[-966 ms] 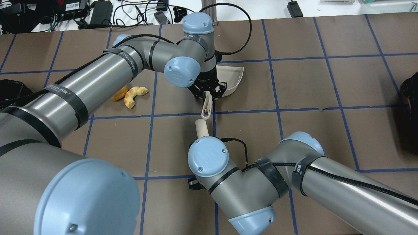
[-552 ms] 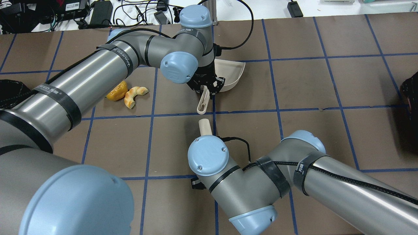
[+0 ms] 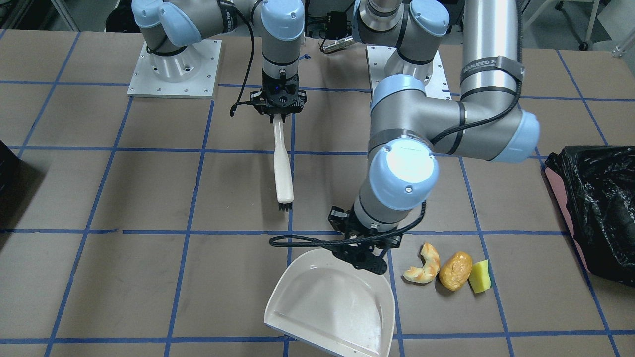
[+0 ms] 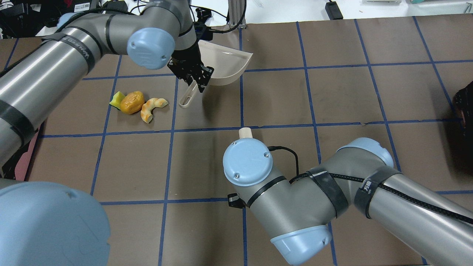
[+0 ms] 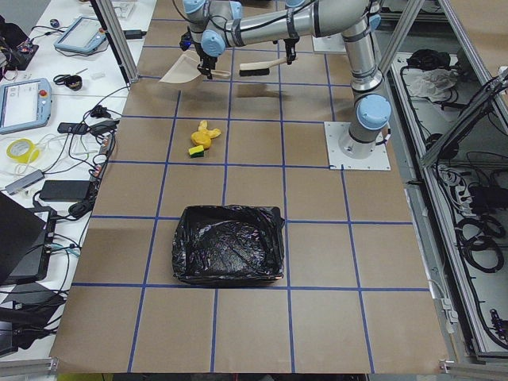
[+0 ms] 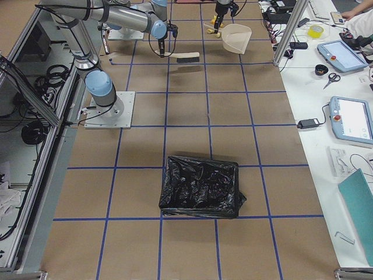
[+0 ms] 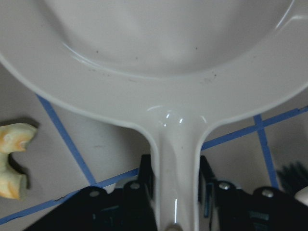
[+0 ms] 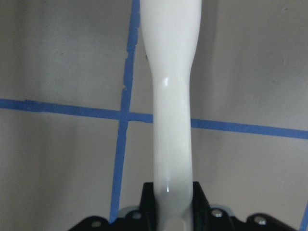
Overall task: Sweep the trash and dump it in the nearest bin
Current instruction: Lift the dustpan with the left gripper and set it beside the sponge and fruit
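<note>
The trash lies in a row: croissant piece (image 3: 421, 270) (image 4: 153, 108), potato lump (image 3: 455, 270) (image 4: 132, 102), yellow sponge wedge (image 3: 479, 276) (image 4: 117, 99). My left gripper (image 3: 364, 255) (image 4: 194, 79) is shut on the handle of a cream dustpan (image 3: 332, 302) (image 4: 225, 62), just right of the trash in the overhead view. The left wrist view shows the pan (image 7: 168, 57) and the croissant (image 7: 12, 159). My right gripper (image 3: 280, 116) is shut on a white brush (image 3: 283, 163) (image 8: 171, 96), bristles pointing away from the robot. The pink-sided bin with black bag (image 3: 595, 208) (image 5: 228, 254) stands on the robot's left.
A second dark bin (image 6: 201, 186) (image 4: 465, 107) stands far on the robot's right. Cables and devices (image 4: 111, 14) lie past the table's far edge. The brown table (image 4: 351, 92) carries a blue tape grid.
My left arm has carried the dustpan left and toward the far edge, nearer the trash, uncovering the sponge. The right arm with the brush has shifted slightly right.
</note>
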